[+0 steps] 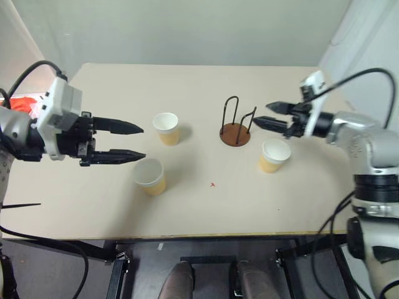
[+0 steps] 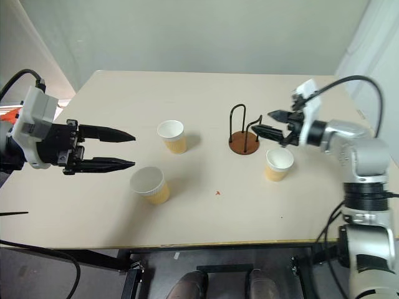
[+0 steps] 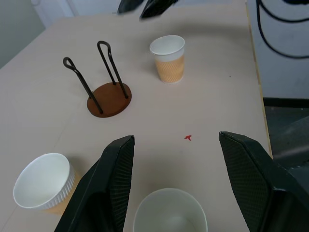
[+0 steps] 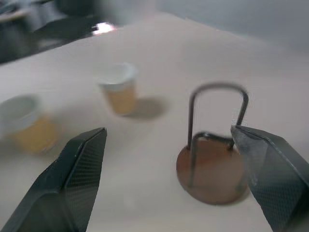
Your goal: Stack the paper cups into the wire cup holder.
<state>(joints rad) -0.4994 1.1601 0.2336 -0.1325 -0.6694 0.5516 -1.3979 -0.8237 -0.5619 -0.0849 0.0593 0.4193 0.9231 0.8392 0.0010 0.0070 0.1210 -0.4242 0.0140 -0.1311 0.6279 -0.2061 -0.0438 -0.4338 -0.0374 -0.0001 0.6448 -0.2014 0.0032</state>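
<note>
Paper cups [image 1: 166, 128] yellow-tan, white inside; wire cup holder [image 1: 235, 134] rust-brown base.

A bare test room — plain beige table [image 1: 187, 205], blank grey walls [image 1: 187, 31]; nothing homely.

no readable text, no labels or brands on cups, holder, table, nothing legible
</note>
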